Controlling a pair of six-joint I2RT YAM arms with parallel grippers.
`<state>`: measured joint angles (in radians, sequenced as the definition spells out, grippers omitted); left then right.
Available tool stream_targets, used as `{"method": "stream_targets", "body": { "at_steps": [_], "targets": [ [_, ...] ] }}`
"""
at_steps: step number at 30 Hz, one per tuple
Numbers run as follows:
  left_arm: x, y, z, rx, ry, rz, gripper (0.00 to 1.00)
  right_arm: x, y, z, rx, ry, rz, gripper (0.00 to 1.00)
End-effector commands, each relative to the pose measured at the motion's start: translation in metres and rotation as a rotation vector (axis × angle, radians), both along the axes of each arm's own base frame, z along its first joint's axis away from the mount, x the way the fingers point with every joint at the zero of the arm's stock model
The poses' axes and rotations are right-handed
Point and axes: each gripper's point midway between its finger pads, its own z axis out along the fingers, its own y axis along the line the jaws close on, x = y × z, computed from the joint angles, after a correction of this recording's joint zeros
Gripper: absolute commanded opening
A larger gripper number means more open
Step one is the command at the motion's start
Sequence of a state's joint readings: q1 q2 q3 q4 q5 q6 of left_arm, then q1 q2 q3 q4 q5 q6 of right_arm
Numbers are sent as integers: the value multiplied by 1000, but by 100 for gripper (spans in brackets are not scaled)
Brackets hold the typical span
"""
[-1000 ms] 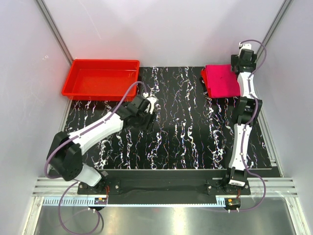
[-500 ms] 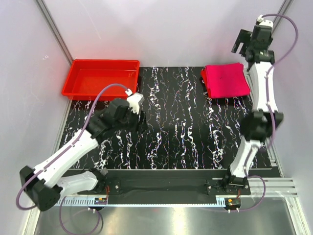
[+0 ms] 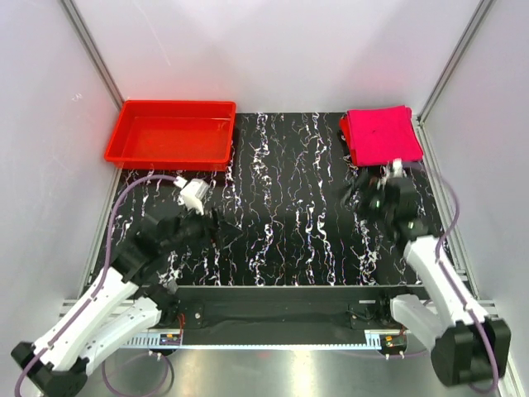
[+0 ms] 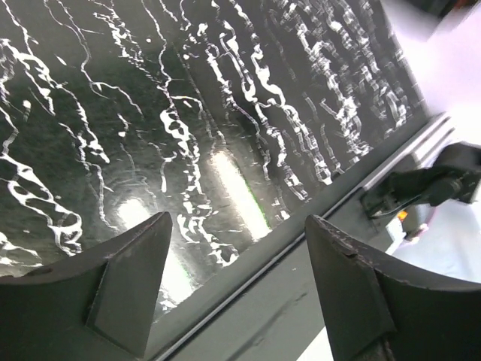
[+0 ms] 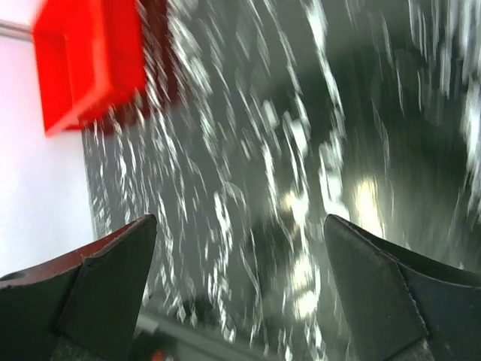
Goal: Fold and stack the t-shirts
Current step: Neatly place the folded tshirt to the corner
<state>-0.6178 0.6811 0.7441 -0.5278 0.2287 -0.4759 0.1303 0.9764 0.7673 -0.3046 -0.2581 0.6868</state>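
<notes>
A folded magenta-pink t-shirt lies at the mat's back right corner. It rests on a red t-shirt, of which only a strip shows at the stack's left edge. My right gripper hovers over the mat just in front of the stack, apart from it. In the right wrist view that gripper is open, with only blurred mat between its fingers. My left gripper is high over the near left of the mat. In the left wrist view it is open and empty above the mat's near edge.
A rigid red plastic tray sits at the back left and also shows in the right wrist view. The black marbled mat covers the table. Grey walls close in on both sides. A metal rail runs along the near edge.
The right arm swung up over the stack, then came down toward its base and now sits in front of the stack. The left arm drew back toward the near left. The left gripper opened wider.
</notes>
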Motion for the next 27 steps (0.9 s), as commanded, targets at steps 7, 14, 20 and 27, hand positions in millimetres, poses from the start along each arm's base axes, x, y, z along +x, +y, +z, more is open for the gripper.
{"method": "stream_targets", "body": {
  "at_steps": [7, 14, 20, 27],
  "targets": [
    [-8, -12, -7, -400, 74, 62, 80, -74, 25, -54, 343, 34, -30, 100],
    [-14, -8, -42, -667, 201, 166, 81, -118, 32, -111, 443, 150, 1, 100],
    [-16, -1, -83, -843, 266, 224, 81, -141, 28, -136, 443, 218, -19, 100],
    [-30, -10, -64, -858, 214, 85, 81, -161, 34, -156, 375, 322, 71, 100]
  ]
}}
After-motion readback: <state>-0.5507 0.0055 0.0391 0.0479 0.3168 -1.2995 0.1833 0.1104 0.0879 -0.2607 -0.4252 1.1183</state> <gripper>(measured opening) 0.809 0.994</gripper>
